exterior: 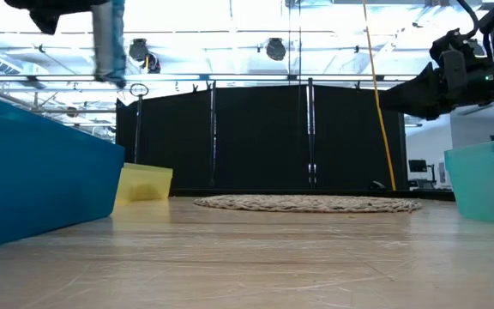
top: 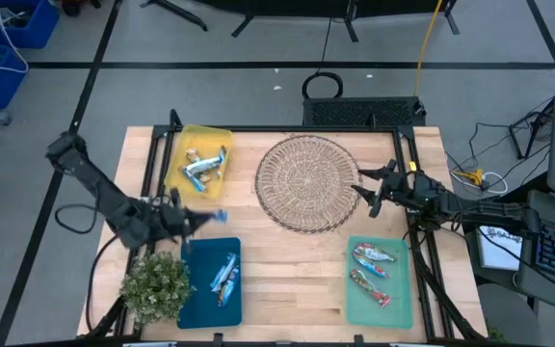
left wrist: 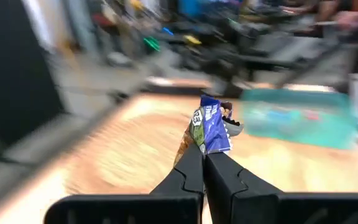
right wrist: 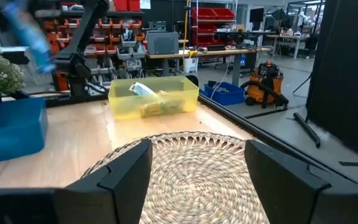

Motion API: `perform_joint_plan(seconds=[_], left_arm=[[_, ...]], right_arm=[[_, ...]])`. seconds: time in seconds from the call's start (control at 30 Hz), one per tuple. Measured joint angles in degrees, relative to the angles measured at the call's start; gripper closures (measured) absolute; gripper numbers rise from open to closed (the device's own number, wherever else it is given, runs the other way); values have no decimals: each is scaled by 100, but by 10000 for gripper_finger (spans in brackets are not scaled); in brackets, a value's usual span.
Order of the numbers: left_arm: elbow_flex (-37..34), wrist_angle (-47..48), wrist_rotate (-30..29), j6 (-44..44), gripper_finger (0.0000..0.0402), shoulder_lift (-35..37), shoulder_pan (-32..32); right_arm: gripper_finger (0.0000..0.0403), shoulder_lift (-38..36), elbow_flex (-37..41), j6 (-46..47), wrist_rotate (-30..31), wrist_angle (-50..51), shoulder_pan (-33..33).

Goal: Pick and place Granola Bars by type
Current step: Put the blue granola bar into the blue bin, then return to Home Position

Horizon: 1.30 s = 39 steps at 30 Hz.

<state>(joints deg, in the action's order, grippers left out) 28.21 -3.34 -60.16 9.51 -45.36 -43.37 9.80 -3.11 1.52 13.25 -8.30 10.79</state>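
While the left end effector (clenched on a blue bar) hangs above the teal bin's rim, the right end effector gapes.

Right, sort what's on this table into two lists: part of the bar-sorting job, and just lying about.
Part of the job:
- blue-wrapped bar pinched in the left claw
- bars in the yellow bin
- bars in the blue bin
- bars in the green bin
- right claw, open at the wicker mat's edge

Lying about:
- wicker mat, nothing on it
- potted plant
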Motion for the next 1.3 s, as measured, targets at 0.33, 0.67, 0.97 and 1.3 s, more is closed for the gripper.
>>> perform_joint_plan(seconds=[0.33,0.67,0.97,1.3], left_arm=[[741,1390,1551,2874,398,-1815,-1013],[1092,3078,1926,5105,388,-2654,-970],[990,3047,2083,4883,312,-2724,-501],[1154,3088,-135,2672,216,-1952,-362]], right_arm=[[156,0,7,-65,9,-2,0],[156,2,9,-65,13,-4,0],[156,2,11,-65,14,-6,0],[156,2,11,-65,14,-6,0]])
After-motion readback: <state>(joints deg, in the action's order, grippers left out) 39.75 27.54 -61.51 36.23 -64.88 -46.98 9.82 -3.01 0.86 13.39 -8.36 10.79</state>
